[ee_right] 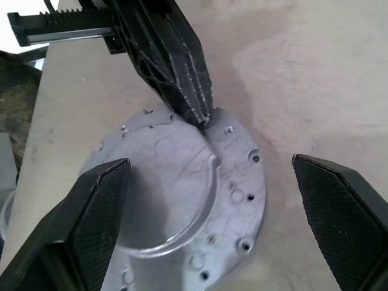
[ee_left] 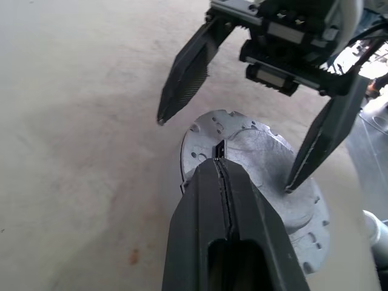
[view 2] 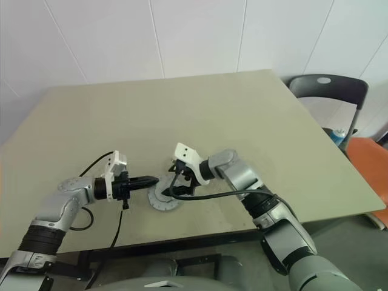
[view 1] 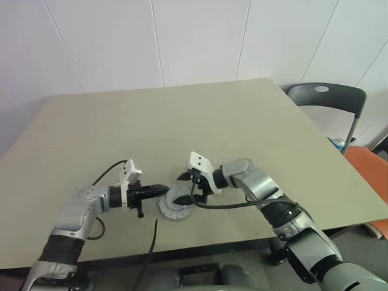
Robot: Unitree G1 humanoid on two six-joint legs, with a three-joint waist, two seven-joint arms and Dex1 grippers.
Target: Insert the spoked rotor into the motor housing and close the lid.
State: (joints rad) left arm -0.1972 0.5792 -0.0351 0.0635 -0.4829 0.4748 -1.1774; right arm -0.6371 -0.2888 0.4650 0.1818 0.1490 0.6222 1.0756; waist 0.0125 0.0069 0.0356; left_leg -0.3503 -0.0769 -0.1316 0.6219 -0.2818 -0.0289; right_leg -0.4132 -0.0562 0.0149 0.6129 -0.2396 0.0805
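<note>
The lid (view 1: 174,210) is a flat grey disc with a notched edge, lying on the tan table (view 1: 182,121) near its front edge. My left gripper (view 1: 162,190) is shut, nothing held, its tips (ee_left: 219,160) at the lid's rim and just above its top face. My right gripper (ee_right: 209,163) hangs open over the lid, one finger (ee_left: 188,73) above the raised centre and the other out past the rim, neither touching the lid. The left gripper's tip (ee_right: 203,118) points in between them. The spoked rotor and the motor housing are hidden.
A black cable (view 1: 151,242) hangs over the table's front edge by the lid. To the right of the table stand a dark chair (view 1: 327,100) and an orange seat (view 1: 367,167). The table stretches bare behind the grippers.
</note>
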